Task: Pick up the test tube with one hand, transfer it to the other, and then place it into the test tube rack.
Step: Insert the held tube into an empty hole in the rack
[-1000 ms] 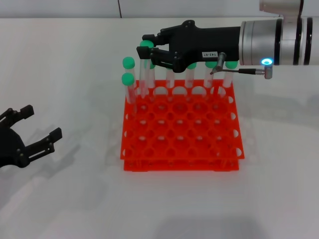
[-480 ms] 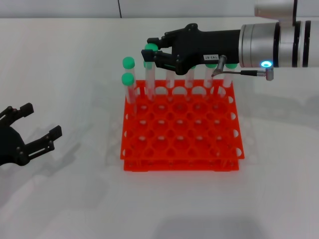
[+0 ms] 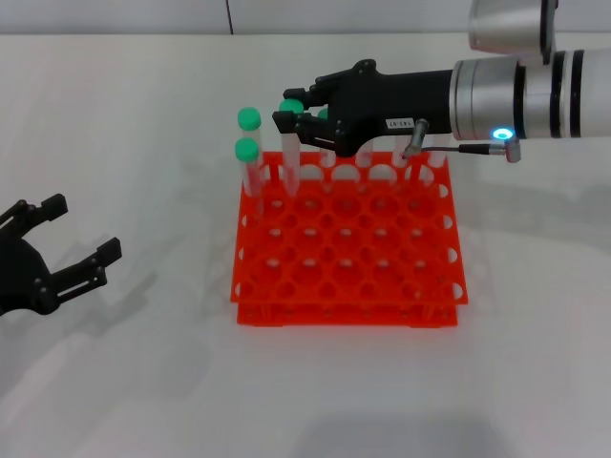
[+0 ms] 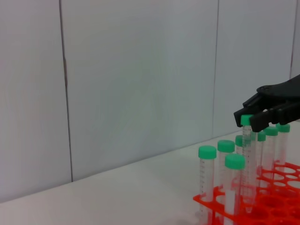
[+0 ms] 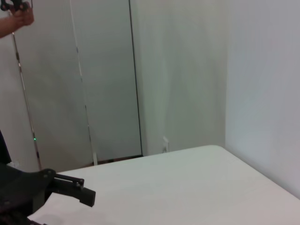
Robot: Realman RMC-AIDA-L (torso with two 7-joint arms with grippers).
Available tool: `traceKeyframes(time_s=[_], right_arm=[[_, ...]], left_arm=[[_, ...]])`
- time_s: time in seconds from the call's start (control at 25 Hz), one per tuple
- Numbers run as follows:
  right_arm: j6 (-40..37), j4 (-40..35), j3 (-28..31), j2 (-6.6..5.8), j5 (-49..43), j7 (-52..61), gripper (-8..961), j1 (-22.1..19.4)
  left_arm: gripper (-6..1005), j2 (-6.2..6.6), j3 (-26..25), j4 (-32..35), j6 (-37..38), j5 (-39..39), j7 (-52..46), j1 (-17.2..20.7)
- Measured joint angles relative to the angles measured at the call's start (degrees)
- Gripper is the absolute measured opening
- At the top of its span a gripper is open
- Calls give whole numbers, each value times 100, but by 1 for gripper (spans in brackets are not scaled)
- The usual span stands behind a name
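My right gripper, black with a small white label, reaches over the back edge of the orange-red test tube rack. It is shut on the green cap of a clear test tube. The tube stands upright with its lower end in a second-row hole near the rack's left corner. The left wrist view shows the same gripper on the tube above the rack. My left gripper is open and empty, low over the table far left of the rack.
Two more green-capped tubes stand at the rack's back left corner. Several others stand along the back row, partly hidden under my right gripper. The white table lies around the rack.
My right gripper has come down with the tube, and the tube's lower end has sunk into the rack. The left gripper has hardly moved.
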Motion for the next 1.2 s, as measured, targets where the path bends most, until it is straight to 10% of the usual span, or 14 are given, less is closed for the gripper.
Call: traceKeyframes(time_s=[1.2], right_arm=[[322, 29, -381, 42, 0, -11, 256, -142]], left_arm=[[893, 0, 0, -14, -29, 20, -9, -24]])
